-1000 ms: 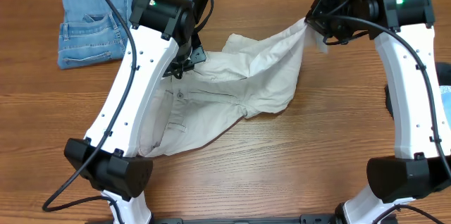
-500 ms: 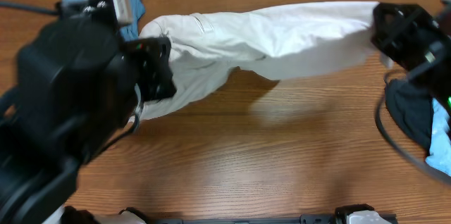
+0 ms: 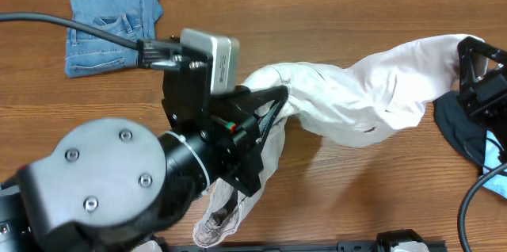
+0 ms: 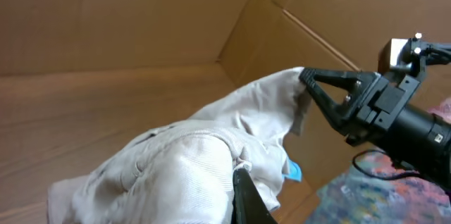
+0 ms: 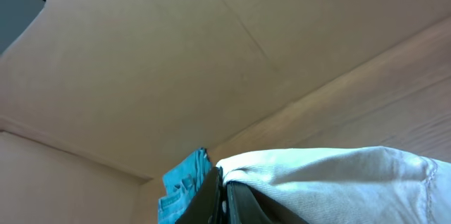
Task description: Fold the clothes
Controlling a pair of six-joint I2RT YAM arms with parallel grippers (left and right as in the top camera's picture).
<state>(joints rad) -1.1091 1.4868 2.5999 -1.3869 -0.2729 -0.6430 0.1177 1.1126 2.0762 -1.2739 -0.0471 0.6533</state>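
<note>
Left gripper [image 3: 268,106] and right gripper [image 4: 308,82] both clamped on the cream shorts [image 3: 364,97], stretched midair; we should pull evenly and lay them flat on the table [image 3: 317,14].

**Looking Down, Looking Across**

Overhead: looking straight down on the desk [image 3: 356,181], catching the folded denim [image 3: 111,30] at far left and the raised left arm [image 3: 103,181] very near the lens. Left wrist: riding close over the cream shorts [image 4: 183,160], facing sideways toward the right end effector [image 4: 306,83]. Right wrist: peering low along those same shorts toward that denim, sharing both with the overhead.
</note>
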